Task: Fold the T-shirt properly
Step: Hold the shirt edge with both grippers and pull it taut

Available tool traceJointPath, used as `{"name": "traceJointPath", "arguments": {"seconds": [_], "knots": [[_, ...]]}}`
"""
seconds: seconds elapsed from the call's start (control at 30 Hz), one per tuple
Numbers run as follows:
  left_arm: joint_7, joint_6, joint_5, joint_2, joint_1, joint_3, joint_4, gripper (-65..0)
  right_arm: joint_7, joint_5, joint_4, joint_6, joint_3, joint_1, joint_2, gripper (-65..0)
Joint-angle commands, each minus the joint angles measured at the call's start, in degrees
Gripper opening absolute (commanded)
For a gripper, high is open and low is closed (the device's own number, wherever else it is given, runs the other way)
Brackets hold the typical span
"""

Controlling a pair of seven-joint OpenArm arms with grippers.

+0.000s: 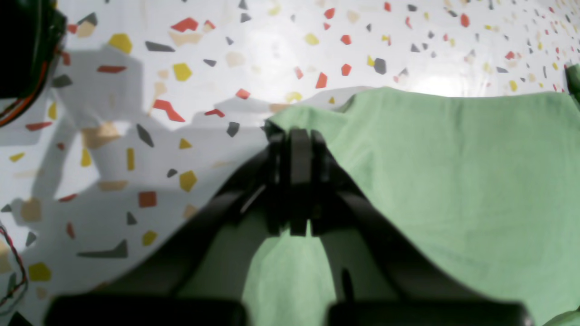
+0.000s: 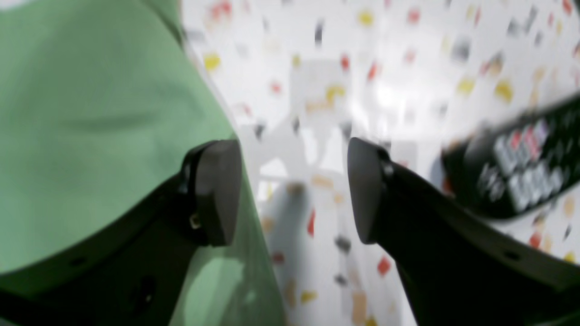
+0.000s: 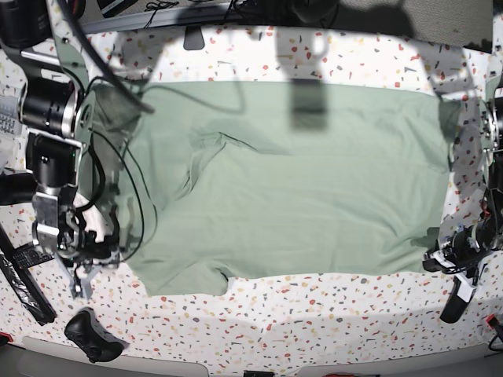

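T-shirt: the large pale sage-green soft cloth T-shirt (image 3: 299, 181) lies spread nearly flat across the white speckled terrazzo-pattern tabletop (image 3: 314, 330), covering most of its middle, one short sleeve toward the base view's left and the hem end toward its right.

Look of the cloth: plain and matte, mostly smooth, with a few long creases running from the sleeve area and a small bump near the lower corner at the hem end. No collar, buttons or label can be made out.

Left gripper: the black left gripper (image 1: 294, 136) sits at the shirt's lower hem corner with its jaws pressed together on a raised peak of green fabric, so it appears to be pinching that corner.

Right gripper: the black right gripper (image 2: 292, 190) stands beside the shirt's sleeve-end edge with its jaws wide apart and nothing between them; one finger overlaps the cloth in the right wrist view, the other is over bare tabletop.

Step in hand: judged as taking hold of the shirt's edges before the first fold; no fold is made yet.

Next move calls for: the right gripper to settle over the near edge of the shirt and pinch it, so both ends can be lifted and carried over together.

Nearby: a black remote control with pale buttons (image 2: 521, 167) lies on the tabletop, apart from the shirt.
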Motion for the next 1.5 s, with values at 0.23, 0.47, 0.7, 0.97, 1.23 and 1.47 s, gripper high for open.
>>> {"name": "traceJointPath", "arguments": {"seconds": [0.23, 0.47, 0.7, 0.97, 1.23, 1.47], "knots": [[-1.07, -0.39, -0.96, -1.01, -5.14, -0.11, 0.79, -65.0, 1.79, 0.33, 1.11, -0.17, 0.09, 2.32, 0.81, -29.0], [1.90, -0.39, -0.96, -0.94, -8.63, -0.11, 0.79, -65.0, -2.69, 0.31, 1.11, -0.17, 0.09, 2.05, 0.81, -29.0], [3.21, -0.42, -0.94, -0.96, -8.83, -0.11, 0.79, -65.0, -1.84, 0.39, 1.09, -0.17, 0.09, -0.04, 0.79, -29.0], [3.21, -0.42, -0.94, -0.96, -8.83, -0.11, 0.79, -65.0, -0.61, 5.11, 1.09, 1.84, 0.09, -3.87, 0.46, -32.6], [3.85, -0.42, -0.94, -0.96, -8.83, -0.11, 0.79, -65.0, 0.02, 5.09, 1.09, 4.17, 0.09, -3.85, -1.90, -33.9], [4.04, -0.42, -0.96, -0.96, -8.85, -0.11, 0.79, -65.0, 1.53, 6.47, 1.16, 6.84, 0.04, -3.13, -1.97, -33.8]]}}
